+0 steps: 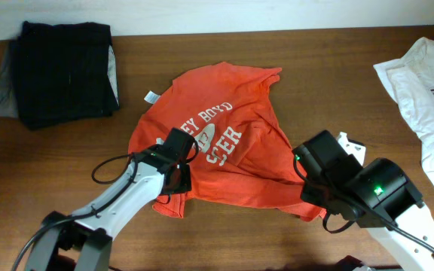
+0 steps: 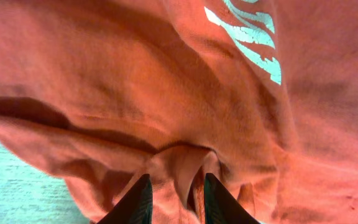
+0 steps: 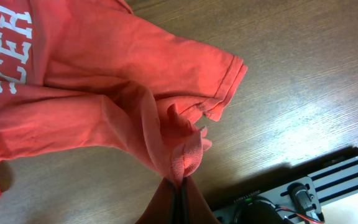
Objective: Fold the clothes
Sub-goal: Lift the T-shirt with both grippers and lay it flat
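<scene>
The red-orange T-shirt point(image 1: 236, 169) with white lettering lies crumpled in the middle of the wooden table. My left gripper point(image 1: 175, 177) presses down into its lower left part. In the left wrist view the left gripper point(image 2: 174, 200) has its fingers point(image 2: 137, 202) a little apart, with a raised fold of the shirt point(image 2: 135, 81) between them, not pinched tight. My right gripper point(image 1: 305, 181) is at the shirt's lower right. In the right wrist view it point(image 3: 182, 190) is shut on a bunched hem of the shirt point(image 3: 104, 81). A white T-shirt point(image 1: 420, 98) with a green emblem lies at the far right.
A dark folded garment point(image 1: 62, 71) over a grey one sits at the back left corner. A black slotted rail point(image 3: 328, 180) with a mount shows at the table's near right edge. Bare wood point(image 3: 291, 93) lies to the right of the red-orange shirt.
</scene>
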You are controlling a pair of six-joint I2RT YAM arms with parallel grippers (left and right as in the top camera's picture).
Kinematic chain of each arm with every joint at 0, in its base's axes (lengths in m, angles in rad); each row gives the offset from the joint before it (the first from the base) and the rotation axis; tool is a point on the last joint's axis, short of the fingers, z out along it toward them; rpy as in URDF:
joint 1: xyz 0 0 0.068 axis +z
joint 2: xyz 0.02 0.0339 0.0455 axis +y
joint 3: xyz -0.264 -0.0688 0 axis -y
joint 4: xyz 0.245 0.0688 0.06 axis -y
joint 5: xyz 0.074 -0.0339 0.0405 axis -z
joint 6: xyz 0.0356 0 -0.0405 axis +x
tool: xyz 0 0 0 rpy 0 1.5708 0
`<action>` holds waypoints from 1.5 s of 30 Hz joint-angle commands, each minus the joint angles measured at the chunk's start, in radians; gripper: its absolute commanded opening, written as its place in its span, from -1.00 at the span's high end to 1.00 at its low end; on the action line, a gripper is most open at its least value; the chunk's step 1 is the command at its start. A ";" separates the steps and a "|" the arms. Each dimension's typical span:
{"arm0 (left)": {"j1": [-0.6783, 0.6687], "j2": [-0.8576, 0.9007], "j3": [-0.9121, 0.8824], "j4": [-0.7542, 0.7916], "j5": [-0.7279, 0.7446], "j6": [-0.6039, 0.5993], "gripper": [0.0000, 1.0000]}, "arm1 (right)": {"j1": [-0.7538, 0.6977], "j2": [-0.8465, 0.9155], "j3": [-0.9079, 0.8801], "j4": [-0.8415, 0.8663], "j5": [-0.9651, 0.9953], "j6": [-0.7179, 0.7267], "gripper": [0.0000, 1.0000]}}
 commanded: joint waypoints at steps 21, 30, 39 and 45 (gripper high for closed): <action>-0.003 -0.706 0.632 -0.473 -0.295 0.020 0.99 | -0.004 0.020 0.652 -0.060 -0.024 -0.227 0.92; -0.003 -0.783 1.242 -0.550 -0.706 0.021 0.99 | -0.004 0.149 1.346 -0.151 0.171 -0.285 0.92; -0.003 -0.368 1.191 -0.328 -0.764 0.179 0.99 | -0.060 0.344 1.347 -0.040 0.508 -0.285 0.92; 0.123 0.122 1.192 0.026 -0.735 0.314 0.99 | -0.538 0.700 1.347 0.078 -0.006 -0.427 0.92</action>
